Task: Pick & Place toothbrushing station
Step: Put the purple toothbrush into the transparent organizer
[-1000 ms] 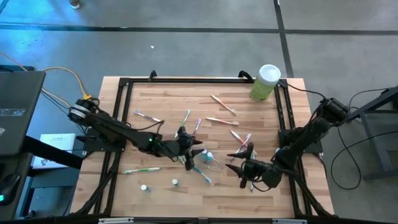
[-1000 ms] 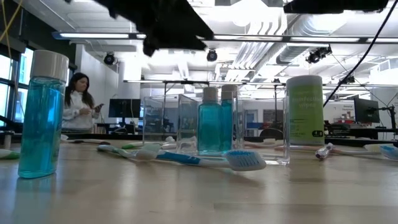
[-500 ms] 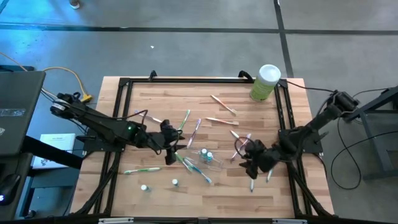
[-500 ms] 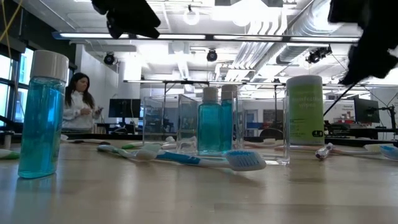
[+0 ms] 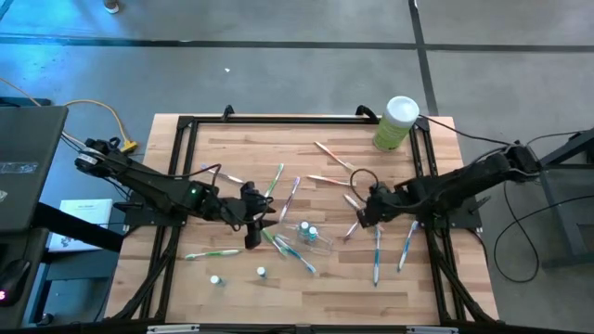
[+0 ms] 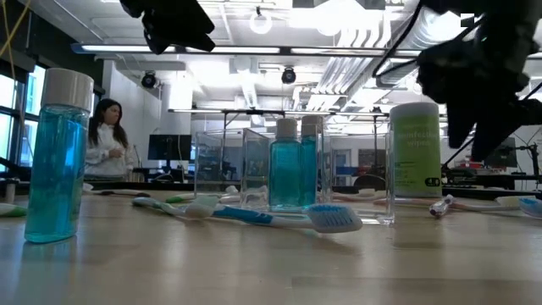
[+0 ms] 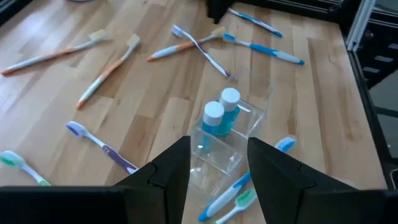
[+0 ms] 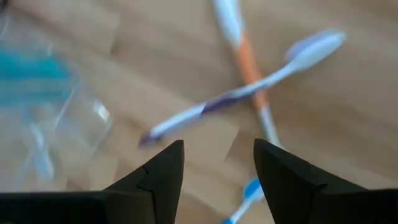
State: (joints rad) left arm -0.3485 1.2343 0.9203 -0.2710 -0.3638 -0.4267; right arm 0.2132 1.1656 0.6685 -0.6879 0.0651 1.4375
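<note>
The clear plastic cup [image 5: 313, 236] stands on the table's middle with two small teal bottles [image 7: 219, 116] in it; it also shows in the low view [image 6: 292, 178]. Several slim toothbrushes lie flat around it, such as a green one [image 5: 275, 180] and a blue one [image 6: 271, 216]. My left gripper [image 5: 253, 225] hovers open and empty just left of the cup, which shows ahead of its fingers [image 7: 219, 158]. My right gripper [image 5: 360, 216] hovers open and empty right of the cup, over a purple toothbrush crossing an orange one [image 8: 249, 93].
A tall pale-green canister with a white lid [image 5: 397, 123] stands at the far right corner. Two small white-capped teal bottles [image 5: 215, 279] [image 5: 262, 272] stand near the front edge. Two blue toothbrushes [image 5: 376, 255] lie at the right. A person [image 6: 106, 144] stands in the room behind.
My left gripper has drawn back toward the table's left edge, away from the cup, then held still. My right gripper has gone from the near right toward the far edge and a little right, turning as it went, and now hovers over the crossed toothbrushes.
</note>
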